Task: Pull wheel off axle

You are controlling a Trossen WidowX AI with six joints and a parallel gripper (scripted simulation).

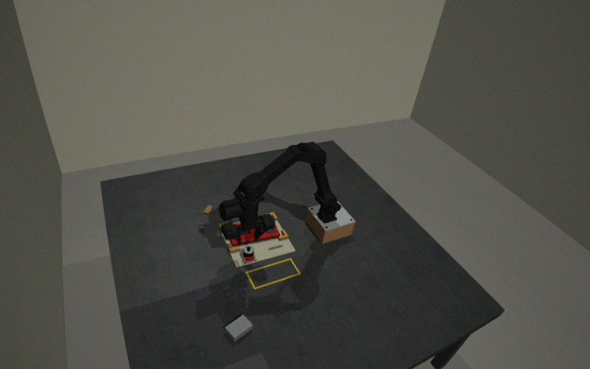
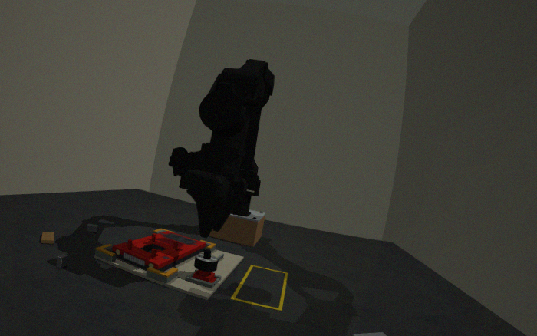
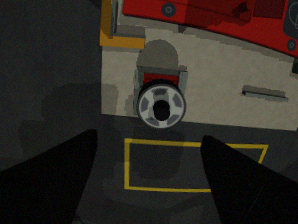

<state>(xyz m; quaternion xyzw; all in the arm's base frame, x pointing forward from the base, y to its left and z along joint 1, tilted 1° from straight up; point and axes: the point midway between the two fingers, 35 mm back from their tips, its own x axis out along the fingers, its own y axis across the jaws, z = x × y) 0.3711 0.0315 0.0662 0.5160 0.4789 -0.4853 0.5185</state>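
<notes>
The wheel (image 1: 248,254) (image 2: 205,264) (image 3: 175,107), black with a silver spoked face, sits on the upright axle (image 2: 207,253) (image 3: 161,111). The axle stands on a red block in a grey holder at the corner of the pale board (image 1: 260,255) (image 2: 232,260) (image 3: 215,107). The marked area is a yellow outline (image 1: 276,280) (image 2: 255,304) (image 3: 127,165) on the table beside the board; no object lies in it. My gripper (image 1: 247,239) (image 2: 210,233) (image 3: 150,140) is open and empty, pointing down above the board. In the wrist view the wheel shows ahead of the gap between the fingertips.
A red car body (image 1: 275,232) (image 2: 188,252) (image 3: 150,7) lies on the board between orange corner blocks (image 2: 162,273) (image 3: 122,42). An orange block (image 1: 207,209) (image 2: 47,237) and small grey blocks (image 2: 59,261) (image 2: 91,228) lie beyond. A pale box (image 1: 238,327) lies past the yellow outline.
</notes>
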